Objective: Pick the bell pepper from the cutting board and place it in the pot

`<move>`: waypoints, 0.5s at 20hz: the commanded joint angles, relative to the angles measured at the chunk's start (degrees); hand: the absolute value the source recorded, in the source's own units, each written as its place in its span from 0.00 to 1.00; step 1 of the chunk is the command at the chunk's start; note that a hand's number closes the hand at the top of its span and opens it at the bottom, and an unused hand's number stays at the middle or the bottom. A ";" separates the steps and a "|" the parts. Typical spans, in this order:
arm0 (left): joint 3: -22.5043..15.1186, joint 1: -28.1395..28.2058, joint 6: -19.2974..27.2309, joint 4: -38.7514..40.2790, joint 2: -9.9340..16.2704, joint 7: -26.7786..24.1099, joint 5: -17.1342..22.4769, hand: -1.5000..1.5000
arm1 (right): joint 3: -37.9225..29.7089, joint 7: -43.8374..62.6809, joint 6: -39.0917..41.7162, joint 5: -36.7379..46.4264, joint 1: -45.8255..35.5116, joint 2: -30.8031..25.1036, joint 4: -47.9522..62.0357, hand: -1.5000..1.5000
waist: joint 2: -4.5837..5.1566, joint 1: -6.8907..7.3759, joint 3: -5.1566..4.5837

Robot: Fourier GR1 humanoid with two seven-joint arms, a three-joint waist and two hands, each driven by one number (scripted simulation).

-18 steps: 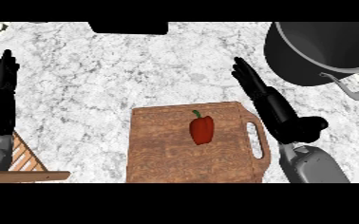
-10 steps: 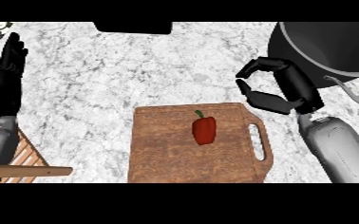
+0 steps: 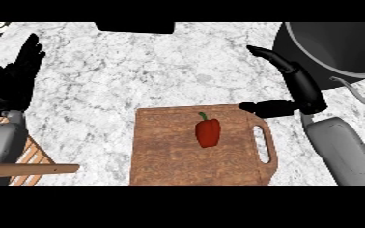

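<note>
A small red bell pepper with a green stem (image 3: 207, 131) lies on the brown wooden cutting board with a handle slot (image 3: 171, 159), slightly right of the board's centre, and nothing touches it. The board rests on the white and grey marbled worktop (image 3: 143, 77), with its slotted handle toward the right. The right robot hand (image 3: 296, 89) is positioned above the worktop just beyond the board's upper right corner; its fingers extend straight toward the far side and its thumb points left over the board's corner, so the hand stands wide and holds nothing. The hand is near the pepper but apart from it. The large dark grey metal pot (image 3: 331, 48) stands at the upper right, partly cut off by the edge of the view, just beside the right robot hand. The left robot hand (image 3: 20, 79) shows at the left edge, fingers straight and pointing up, moving slowly to the right and holding nothing. A light wooden slatted object (image 3: 32, 166) occupies the lower left corner, below the left forearm. A black rectangular object (image 3: 135, 27) sits at the far edge of the worktop.
</note>
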 commanded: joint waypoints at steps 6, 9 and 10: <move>0.04 -1.58 -0.74 -1.81 -8.69 0.88 5.24 0.50 | 6.27 9.20 13.89 2.68 -5.27 -8.49 -2.07 0.00 | -2.00 0.18 2.51; 0.68 -2.14 -1.64 -1.06 -8.15 0.27 5.01 0.50 | 11.01 15.52 18.12 5.64 -7.93 -9.88 -3.39 0.00 | -2.28 1.10 2.40; -0.16 -4.66 -1.35 -0.74 -8.77 2.39 4.81 0.50 | 12.57 16.58 19.61 6.73 -9.07 -10.19 -3.65 0.00 | -2.27 0.73 2.45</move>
